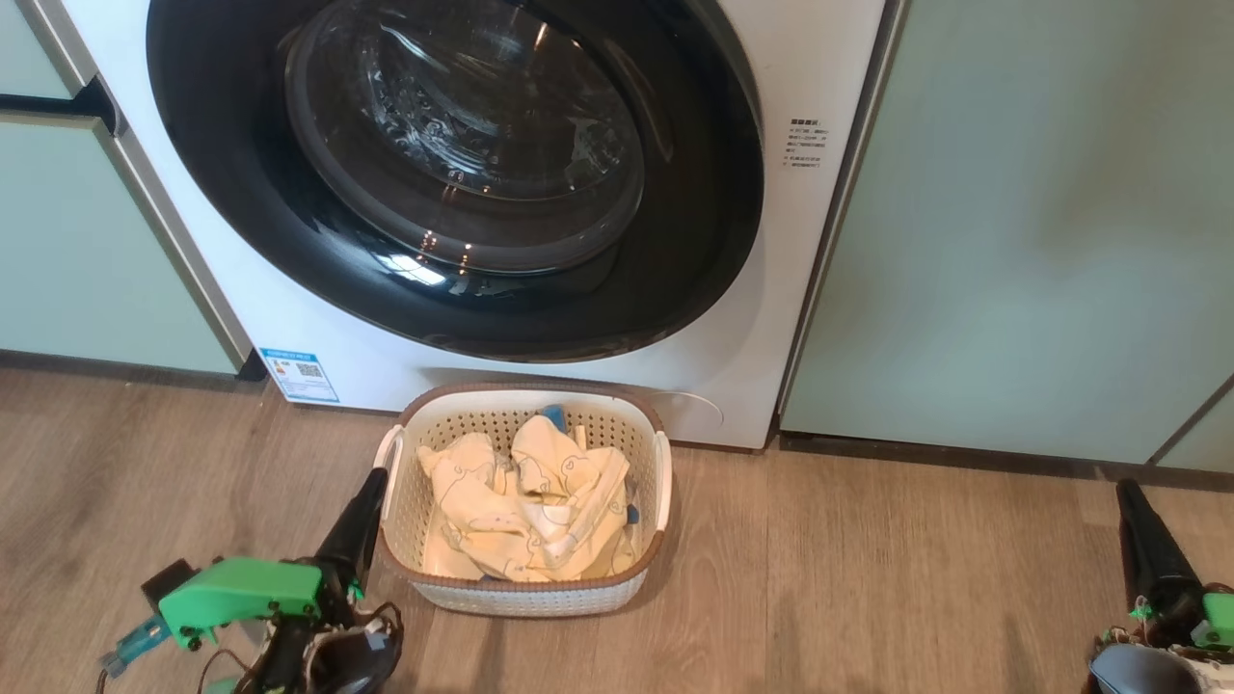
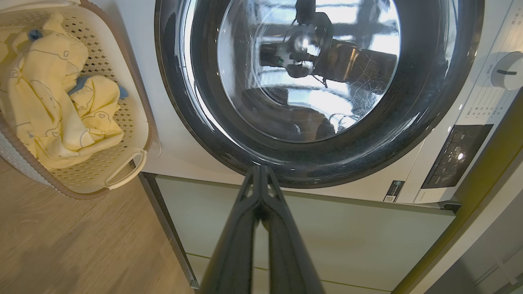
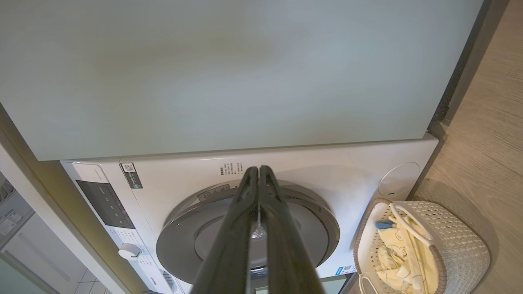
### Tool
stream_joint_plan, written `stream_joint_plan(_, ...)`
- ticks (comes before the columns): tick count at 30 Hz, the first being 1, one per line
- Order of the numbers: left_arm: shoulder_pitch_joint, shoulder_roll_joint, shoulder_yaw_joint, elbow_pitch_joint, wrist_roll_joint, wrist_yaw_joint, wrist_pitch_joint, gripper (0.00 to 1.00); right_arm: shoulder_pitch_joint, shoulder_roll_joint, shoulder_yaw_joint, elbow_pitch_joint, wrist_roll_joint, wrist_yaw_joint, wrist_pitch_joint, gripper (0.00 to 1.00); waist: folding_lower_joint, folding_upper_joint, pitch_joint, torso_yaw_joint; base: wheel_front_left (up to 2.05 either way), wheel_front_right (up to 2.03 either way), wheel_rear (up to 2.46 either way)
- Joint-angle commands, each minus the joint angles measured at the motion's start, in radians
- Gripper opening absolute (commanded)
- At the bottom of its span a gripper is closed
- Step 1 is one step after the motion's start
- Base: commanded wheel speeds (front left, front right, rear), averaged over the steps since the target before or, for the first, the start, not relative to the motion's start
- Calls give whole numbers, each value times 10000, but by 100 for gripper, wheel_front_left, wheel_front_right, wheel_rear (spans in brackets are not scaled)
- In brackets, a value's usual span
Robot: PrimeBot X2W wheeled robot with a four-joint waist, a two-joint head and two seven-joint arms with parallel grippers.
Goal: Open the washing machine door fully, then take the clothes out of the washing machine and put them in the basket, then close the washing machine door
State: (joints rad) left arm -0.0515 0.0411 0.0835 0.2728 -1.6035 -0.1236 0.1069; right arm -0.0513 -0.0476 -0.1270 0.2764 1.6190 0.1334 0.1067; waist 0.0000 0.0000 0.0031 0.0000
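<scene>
Clothes [image 1: 525, 506] — judged soft, light, limp; lay heaped in the basket [image 1: 521, 598]; best pinched at a raised fold. Left fingers [image 2: 259, 175] and right fingers [image 3: 259, 173] were closed, empty.

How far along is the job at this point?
Done: the clothes lie in the basket, and the door looks shut flush against the washer. In hand: nothing; the left gripper and right gripper are shut and empty, well above the floor, apart from the door. Left: nothing that shows; the job looks finished.
</scene>
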Motion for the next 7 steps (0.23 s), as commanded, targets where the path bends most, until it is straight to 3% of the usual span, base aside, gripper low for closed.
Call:
stream_joint_plan(1,-565,91,301,-277,-52,-71,62,0,-563,-53,161,-318,-81,-27,42,0,0,0,0,0,0,0,0)
stream_joint_plan(7,-565,91,301,-277,-53,-71,62,0,-563,-51,158,-318,-84,-27,45,0,0,0,0,0,0,0,0)
